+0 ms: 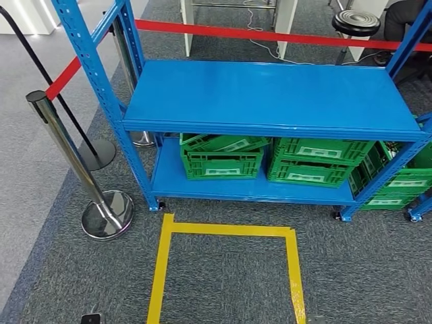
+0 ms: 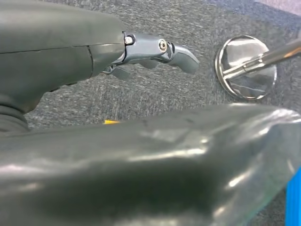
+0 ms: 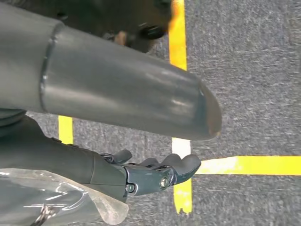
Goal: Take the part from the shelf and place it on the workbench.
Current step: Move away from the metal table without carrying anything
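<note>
A blue metal shelf (image 1: 270, 91) stands in front of me with a bare top board. Several green crates (image 1: 221, 162) (image 1: 310, 165) (image 1: 392, 179) sit on or beside its lower board; I cannot make out what is in them. My left hand (image 2: 142, 49) hangs over grey carpet, its fingers (image 2: 181, 54) stretched out and holding nothing. My right hand (image 3: 149, 174) hangs over the carpet near yellow tape (image 3: 248, 165), fingers loosely extended and holding nothing.
A yellow tape square (image 1: 163, 270) marks the carpet before the shelf. A chrome stanchion (image 1: 66, 145) with a round base (image 1: 108, 214) (image 2: 245, 66) stands at the left, carrying a red belt (image 1: 254, 32) behind the shelf. A black stool (image 1: 356, 22) stands beyond.
</note>
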Available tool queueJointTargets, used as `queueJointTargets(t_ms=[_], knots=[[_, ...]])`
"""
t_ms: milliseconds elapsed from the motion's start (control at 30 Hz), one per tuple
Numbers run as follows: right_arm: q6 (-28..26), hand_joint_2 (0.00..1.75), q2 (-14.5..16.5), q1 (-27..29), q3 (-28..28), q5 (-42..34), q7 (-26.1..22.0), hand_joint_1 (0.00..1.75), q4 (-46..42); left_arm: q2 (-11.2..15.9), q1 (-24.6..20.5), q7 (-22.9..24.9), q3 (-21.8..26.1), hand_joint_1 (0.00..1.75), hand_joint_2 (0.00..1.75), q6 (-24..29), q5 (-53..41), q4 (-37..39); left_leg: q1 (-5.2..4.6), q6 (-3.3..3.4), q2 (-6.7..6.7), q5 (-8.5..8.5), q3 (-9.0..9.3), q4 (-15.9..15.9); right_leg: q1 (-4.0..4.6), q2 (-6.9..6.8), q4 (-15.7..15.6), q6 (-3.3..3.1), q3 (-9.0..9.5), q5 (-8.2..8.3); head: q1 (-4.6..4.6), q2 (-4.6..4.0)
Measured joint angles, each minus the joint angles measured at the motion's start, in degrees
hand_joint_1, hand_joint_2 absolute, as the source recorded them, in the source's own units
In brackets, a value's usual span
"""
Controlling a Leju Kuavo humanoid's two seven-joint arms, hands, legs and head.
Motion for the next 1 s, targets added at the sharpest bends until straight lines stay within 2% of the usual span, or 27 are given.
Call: queueJointTargets(t_ms=[33, 67, 167, 200, 267, 333, 367, 433, 500, 533, 600, 633, 667, 733, 800, 867, 900, 933, 967, 1000], knots=[[0.0, 0.00, 0.0, -0.2, 0.0, 0.0, -0.1, 0.00, 0.0, -0.1, 0.0, 0.0, 0.3, 0.00, 0.00, 0.0, -0.4, -0.2, -0.11, -0.25, 0.00, -0.11, 0.00, 0.1, 0.03, -0.15, -3.6, -0.23, 1.95, 1.11, 0.01, 0.00], [0.0, 0.00, 0.0, -0.4, -0.1, 0.0, -0.2, 0.00, 0.0, -0.2, 0.0, 0.0, 0.7, 0.00, 0.00, -0.1, -0.7, -0.3, -0.22, -0.56, 0.02, -0.17, -0.05, 0.2, 0.10, -0.25, -5.8, -0.48, 3.12, 1.56, 0.02, 0.00], [0.0, 0.00, 0.0, -0.4, -0.2, 0.0, -0.3, 0.00, 0.0, -0.3, 0.0, 0.0, 1.3, 0.00, 0.00, -0.1, -1.2, -0.6, -0.23, -1.39, 0.10, -0.17, -0.19, 0.4, 0.20, -0.15, -6.8, -1.38, 3.57, 1.64, 0.06, 0.00], [0.0, 0.00, 0.0, -0.3, -0.2, 0.0, -0.3, 0.00, 0.0, -0.3, 0.0, 0.0, 1.5, 0.00, 0.00, -0.1, -1.2, -0.7, -0.17, -1.66, 0.06, -0.67, -0.36, 0.9, 0.15, -0.14, -6.8, -1.71, 3.59, 1.73, 0.03, 0.00], [0.0, 0.00, 0.0, -0.4, -0.4, 0.0, -0.3, 0.00, 0.0, -0.3, 0.0, 0.0, 1.7, 0.00, 0.00, -0.1, -1.3, -0.8, -0.04, -2.21, -0.05, -3.38, -1.97, 4.9, 0.00, -0.15, -7.0, -2.35, 3.62, 1.91, -0.02, 0.00], [0.0, 0.00, 0.0, -0.4, -0.5, 0.0, -0.3, 0.00, 0.0, -0.3, 0.1, 0.0, 2.0, 0.00, 0.00, -0.1, -1.3, -0.8, 0.04, -2.51, -0.10, -7.12, -5.28, 12.6, 0.11, -0.13, -7.0, -2.66, 3.57, 1.89, -0.03, -0.01], [0.0, 0.00, 0.0, -0.4, -0.5, 0.0, -0.3, 0.00, 0.0, -0.4, 0.1, 0.0, 2.1, 0.00, 0.00, -0.1, -1.3, -0.8, 0.05, -2.54, -0.10, -8.17, -6.70, 15.8, 0.18, -0.09, -7.0, -2.71, 3.58, 1.87, -0.02, -0.01], [0.0, 0.00, 0.0, -0.4, -0.5, 0.0, -0.3, 0.00, 0.0, -0.4, 0.2, 0.0, 2.2, 0.00, 0.00, -0.1, -1.3, -0.8, 0.05, -2.50, -0.11, -8.62, -7.96, 18.5, 0.25, -0.03, -7.0, -2.73, 3.61, 1.85, -0.02, 0.00], [0.0, 0.00, 0.0, -0.4, -0.5, 0.0, -0.3, 0.00, 0.0, -0.4, 0.3, 0.0, 2.3, 0.00, 0.00, -0.1, -1.3, -0.8, 0.05, -2.48, -0.11, -8.41, -7.97, 18.5, 0.26, 0.00, -7.0, -2.73, 3.63, 1.85, -0.01, 0.00], [0.0, 0.00, 0.0, -0.4, -0.5, 0.0, -0.3, 0.00, 0.0, -0.4, 0.3, 0.0, 2.3, 0.00, 0.00, -0.1, -1.3, -0.8, 0.05, -2.47, -0.11, -8.37, -7.96, 18.5, 0.26, 0.00, -7.0, -2.73, 3.63, 1.85, -0.01, -0.01], [0.0, 0.00, 0.0, -0.4, -0.5, 0.0, -0.2, 0.00, 0.0, -0.4, 0.3, 0.0, 2.3, 0.00, 0.00, -0.1, -1.3, -0.8, 0.05, -2.34, -0.11, -6.69, -7.03, 16.3, 0.29, 0.12, -7.0, -2.74, 3.68, 1.83, -0.01, -0.02], [0.1, 0.00, 0.0, -0.4, -0.6, 0.1, -0.1, 0.00, 0.0, -0.4, 0.3, 0.0, 2.4, 0.00, 0.00, -0.1, -1.4, -0.8, -0.06, -1.96, -0.23, -4.64, -5.13, 12.0, 0.38, 0.24, -6.9, -2.66, 3.73, 1.77, 0.01, -0.02], [0.2, 0.00, 0.0, -0.4, -0.6, 0.1, 0.0, 0.00, 0.0, -0.4, 0.3, 0.0, 2.5, 0.00, 0.00, -0.1, -1.5, -0.9, -0.22, -1.54, -0.34, -2.65, -3.27, 7.6, 0.40, 0.35, -6.9, -2.32, 3.68, 1.77, 0.01, -0.01], [0.3, 0.00, 0.1, -0.4, -0.6, 0.2, 0.4, 0.00, 0.0, -0.4, 0.3, 0.0, 2.7, 0.00, 0.00, -0.2, -1.8, -1.0, -0.33, -0.55, -0.52, 0.02, -0.20, 0.2, 0.42, 0.47, -6.6, -1.39, 3.33, 1.47, 0.08, -0.01], [0.3, 0.00, 0.1, -0.4, -0.6, 0.2, 0.5, 0.00, 0.0, -0.5, 0.2, 0.0, 2.7, 0.00, 0.00, -0.4, -1.8, -1.1, -0.12, 0.04, -0.44, 0.29, 0.06, -0.6, 0.30, 0.41, -3.4, -0.64, 1.56, -0.43, 0.33, -0.01], [0.2, 0.00, 0.1, -0.4, -0.6, 0.2, 0.7, 0.00, 0.0, -0.7, 0.2, 0.0, 2.8, 0.00, 0.00, -0.6, -1.9, -1.1, -0.10, 0.36, -0.36, 0.28, 0.11, -0.7, 0.20, 0.37, 3.9, -0.17, -2.13, -3.78, 0.57, 0.00], [0.2, 0.00, 0.1, -0.3, -0.6, 0.2, 0.9, 0.00, 0.0, -0.7, 0.2, 0.0, 2.9, 0.00, 0.00, -0.7, -1.9, -1.1, -0.10, 0.41, -0.33, 0.23, 0.13, -0.7, 0.16, 0.35, 7.3, 0.05, -3.95, -4.93, 0.61, 0.00], [0.1, 0.00, 0.1, -0.2, -0.7, 0.3, 1.1, 0.00, 0.0, -0.7, 0.2, 0.0, 2.9, 0.00, 0.00, -0.8, -2.0, -1.1, -0.10, 0.43, -0.31, 0.15, 0.18, -0.6, 0.10, 0.33, 9.2, 0.23, -5.02, -5.07, 0.60, -0.01], [0.0, 0.00, 0.1, -0.1, -0.7, 0.3, 1.2, 0.00, 0.0, -0.7, 0.2, 0.0, 3.0, 0.00, 0.00, -0.9, -2.0, -1.1, -0.07, 0.39, -0.32, 0.04, 0.27, -0.6, 0.01, 0.28, 8.8, 0.36, -5.03, -4.08, 0.61, -0.01], [-0.1, 0.00, 0.1, 0.0, -0.7, 0.4, 1.4, 0.00, 0.0, -0.8, 0.2, 0.0, 3.0, 0.00, 0.00, -0.9, -2.1, -1.1, -0.01, 0.28, -0.33, -0.12, 0.43, -0.5, -0.11, 0.20, 6.3, 0.45, -3.93, -2.20, 0.61, -0.01]])
